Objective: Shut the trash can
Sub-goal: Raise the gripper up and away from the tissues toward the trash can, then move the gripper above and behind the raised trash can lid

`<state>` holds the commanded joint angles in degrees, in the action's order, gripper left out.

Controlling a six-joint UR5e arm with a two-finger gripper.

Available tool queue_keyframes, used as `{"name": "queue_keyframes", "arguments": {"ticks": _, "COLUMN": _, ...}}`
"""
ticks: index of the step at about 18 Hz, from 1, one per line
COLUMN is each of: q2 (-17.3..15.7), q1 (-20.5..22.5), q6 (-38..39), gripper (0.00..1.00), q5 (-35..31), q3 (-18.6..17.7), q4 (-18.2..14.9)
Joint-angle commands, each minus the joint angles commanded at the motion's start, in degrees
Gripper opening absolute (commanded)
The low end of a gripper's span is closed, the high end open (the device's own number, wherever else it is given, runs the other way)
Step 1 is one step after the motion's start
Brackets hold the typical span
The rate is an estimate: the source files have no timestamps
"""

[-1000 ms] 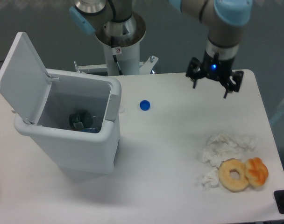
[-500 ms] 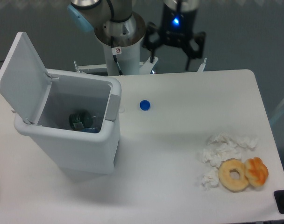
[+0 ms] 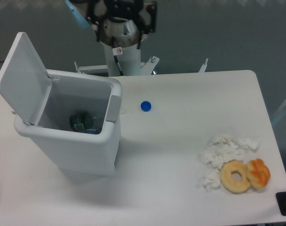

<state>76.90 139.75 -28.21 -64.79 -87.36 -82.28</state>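
Change: one second ago the gripper (image 3: 120, 14) hung over the far right part of the surface (image 3: 180, 155); half a second ago it was behind the far edge; now it is up at the top of the view, before the arm's base column (image 3: 123, 52), moving toward the left.
Meaning: I judge this as the approach to the lid; the closing itself is not yet begun.
Jaws: partly cut by the top of the view and dark against the arm, so I cannot tell whether they are spread or pressed together; nothing is seen held.
Bin: the bin (image 3: 82, 141) stands at the left side of the surface, not moved through the three pictures.
Lid: the lid (image 3: 21, 77) is open, standing nearly upright on the bin's left rim and leaning outward; the gripper is well apart from it.
Inside: a dark round thing (image 3: 79, 121) lies at the bottom, low enough not to block the lid.
Other things: a blue cap (image 3: 145, 106) near the far middle; crumpled tissue (image 3: 225, 149) and a donut and a bun (image 3: 245, 175) at the near right corner.
Obstacles: none of these lies between gripper and lid; the way looks free.
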Motion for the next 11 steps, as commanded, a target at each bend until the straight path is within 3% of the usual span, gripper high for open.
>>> {"name": "queue_keyframes", "arguments": {"ticks": 3, "q2": 0.09, "q1": -2.9, "q6": 0.7, "gripper": 1.0, "q5": 3.17, "q3": -0.53, "q4": 3.52}}
{"name": "queue_keyframes", "arguments": {"ticks": 11, "q2": 0.09, "q1": -8.88, "q6": 0.7, "gripper": 1.0, "q5": 3.35, "q3": -0.26, "q4": 3.97}}
